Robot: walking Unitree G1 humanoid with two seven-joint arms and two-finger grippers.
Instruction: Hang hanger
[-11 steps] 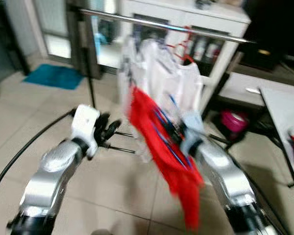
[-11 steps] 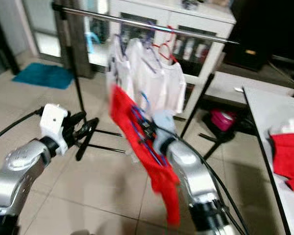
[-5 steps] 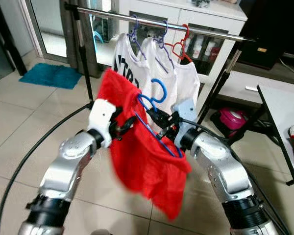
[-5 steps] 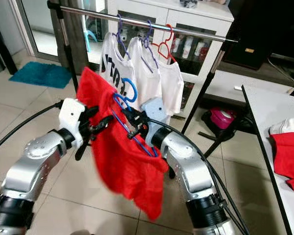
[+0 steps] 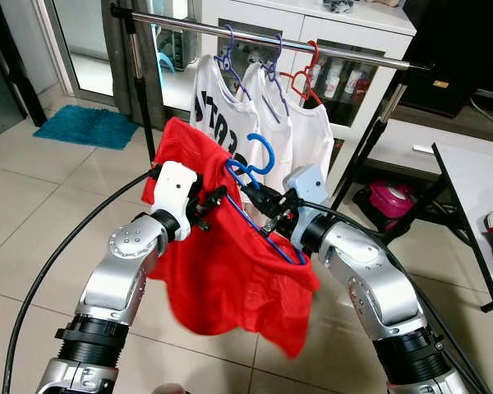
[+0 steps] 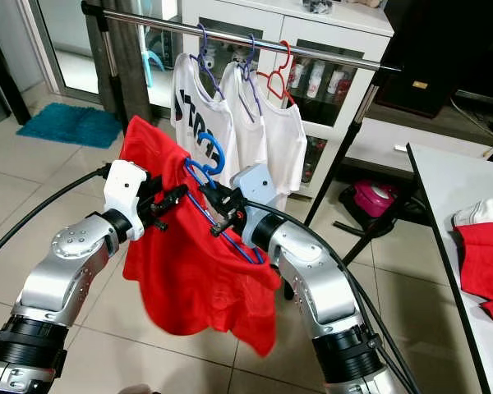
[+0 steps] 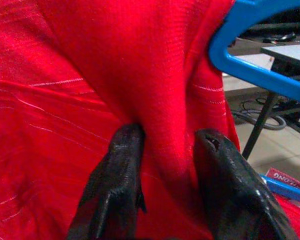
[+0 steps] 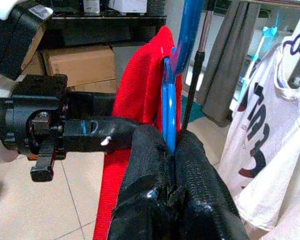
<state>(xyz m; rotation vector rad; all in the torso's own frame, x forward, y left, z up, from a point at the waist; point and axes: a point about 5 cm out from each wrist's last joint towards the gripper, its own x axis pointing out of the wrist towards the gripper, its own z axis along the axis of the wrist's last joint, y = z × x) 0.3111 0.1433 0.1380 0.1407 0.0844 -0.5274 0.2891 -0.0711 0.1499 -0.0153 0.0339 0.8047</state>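
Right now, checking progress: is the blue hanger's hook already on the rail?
No, the blue hanger is held below the rail by the right gripper.

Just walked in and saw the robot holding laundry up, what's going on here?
The robot is holding a red shirt on a blue hanger in front of a clothes rail. Its right tool is clamped on the hanger's blue bar, and its left tool is open around the red fabric near the shoulder. Three white shirts already hang on the rail. The red shirt's hook sits below the rail, so it is not yet hung.
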